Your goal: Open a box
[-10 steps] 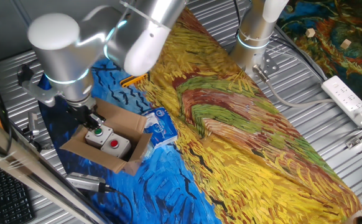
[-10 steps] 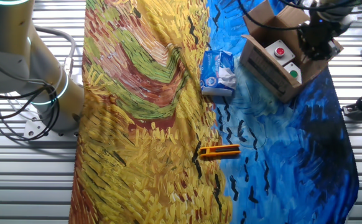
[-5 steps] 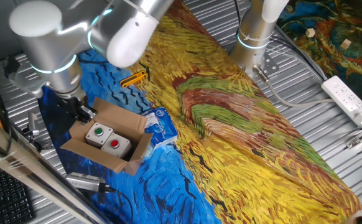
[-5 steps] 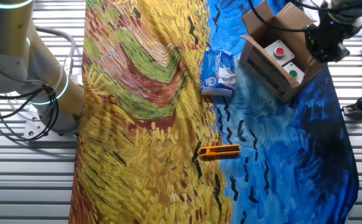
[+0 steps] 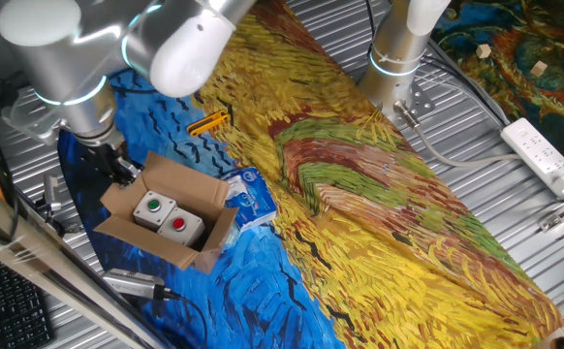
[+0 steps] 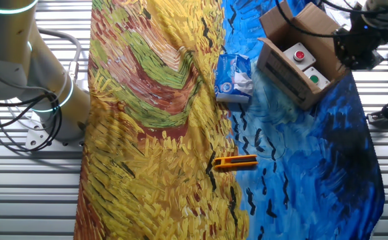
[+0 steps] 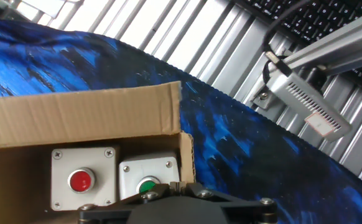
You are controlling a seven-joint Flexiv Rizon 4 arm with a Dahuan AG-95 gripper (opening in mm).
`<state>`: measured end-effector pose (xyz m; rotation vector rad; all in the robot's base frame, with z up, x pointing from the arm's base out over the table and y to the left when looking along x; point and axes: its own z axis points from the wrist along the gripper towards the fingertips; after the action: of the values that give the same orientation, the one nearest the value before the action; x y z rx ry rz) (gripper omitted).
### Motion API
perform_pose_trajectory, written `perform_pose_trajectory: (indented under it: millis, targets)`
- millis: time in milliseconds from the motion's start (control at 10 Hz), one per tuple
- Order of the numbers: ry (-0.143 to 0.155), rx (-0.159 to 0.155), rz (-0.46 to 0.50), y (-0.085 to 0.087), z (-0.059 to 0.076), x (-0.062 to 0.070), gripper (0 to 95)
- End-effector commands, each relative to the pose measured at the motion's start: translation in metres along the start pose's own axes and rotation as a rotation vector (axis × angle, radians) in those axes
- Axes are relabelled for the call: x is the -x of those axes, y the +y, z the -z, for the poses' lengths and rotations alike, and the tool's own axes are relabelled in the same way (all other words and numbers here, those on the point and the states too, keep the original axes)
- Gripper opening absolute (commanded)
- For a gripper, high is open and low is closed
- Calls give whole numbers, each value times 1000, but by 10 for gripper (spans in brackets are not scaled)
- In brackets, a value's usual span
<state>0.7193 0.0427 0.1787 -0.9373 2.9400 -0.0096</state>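
The box (image 5: 166, 250) is a brown cardboard carton on the blue part of the cloth, its top open and its flaps turned outward. Inside lie two white push-button units, one red and one green (image 5: 166, 215). My gripper (image 5: 119, 170) is at the box's left side. In the other fixed view the gripper (image 6: 356, 57) is at the right edge of the box (image 6: 284, 70). The hand view shows the gripper (image 7: 173, 185) with its jaws pressed together on the thin upright edge of a flap of the box (image 7: 81, 115).
A blue-and-white soft packet (image 5: 251, 197) lies against the box's right side. An orange tool (image 5: 209, 122) lies on the cloth further back. A silver metal tool (image 5: 132, 283) and a keyboard (image 5: 6, 301) are at the table's near left edge. A second arm's base (image 5: 393, 58) stands at the back.
My gripper has moved from above the box's inside outward to the left over its side, and the arm has swung the same way. The box itself has stayed in place.
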Motion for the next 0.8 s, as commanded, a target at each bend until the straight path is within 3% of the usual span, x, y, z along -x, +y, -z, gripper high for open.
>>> perform_pose_trajectory:
  millis: [100, 800]
  targets:
    - [-4, 4, 7, -5, -3, -1, 0]
    - [-12, 5, 35, -23, -25, 4, 0]
